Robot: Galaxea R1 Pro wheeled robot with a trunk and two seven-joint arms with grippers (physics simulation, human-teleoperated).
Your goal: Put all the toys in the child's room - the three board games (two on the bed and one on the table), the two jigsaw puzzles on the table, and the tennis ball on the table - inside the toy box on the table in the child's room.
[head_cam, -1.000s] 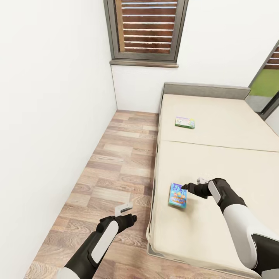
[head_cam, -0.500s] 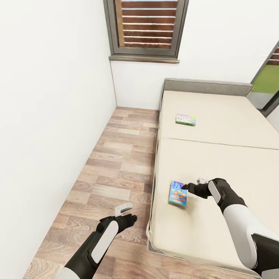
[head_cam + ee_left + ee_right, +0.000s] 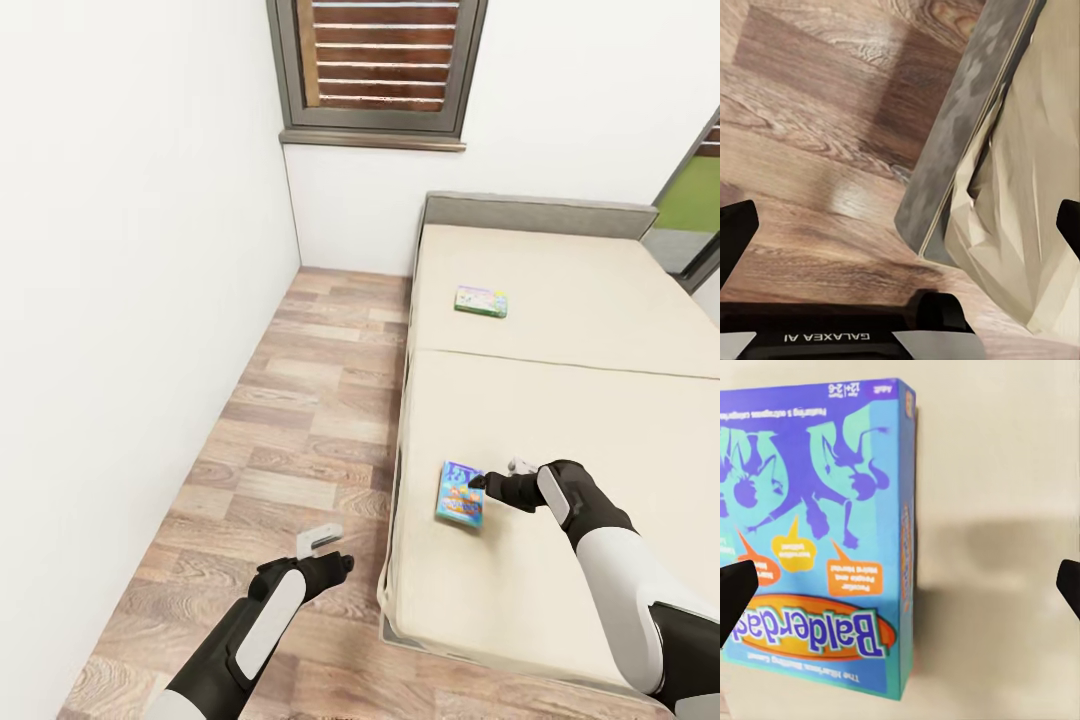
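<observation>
Flat blue Balderdash board game box (image 3: 460, 493) lies near bed edge; flat green-yellow game box (image 3: 480, 301) farther up mattress.

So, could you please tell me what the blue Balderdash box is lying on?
The blue Balderdash box lies flat on the bed, on its beige cover near the edge. What sits directly beneath the box is covered. The right gripper hovers beside it.

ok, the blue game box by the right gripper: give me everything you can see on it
The blue game box is a flat rectangular carton, printed blue and teal with purple cartoon figures, orange and yellow speech bubbles, and a blue "Balderdash" title on an orange oval. It looks intact and closed. It lies flat, face up, on the beige bed, close to the edge toward the floor. The right gripper hangs right at its edge with jaws open; contact cannot be confirmed. Nothing else touches it.
</observation>
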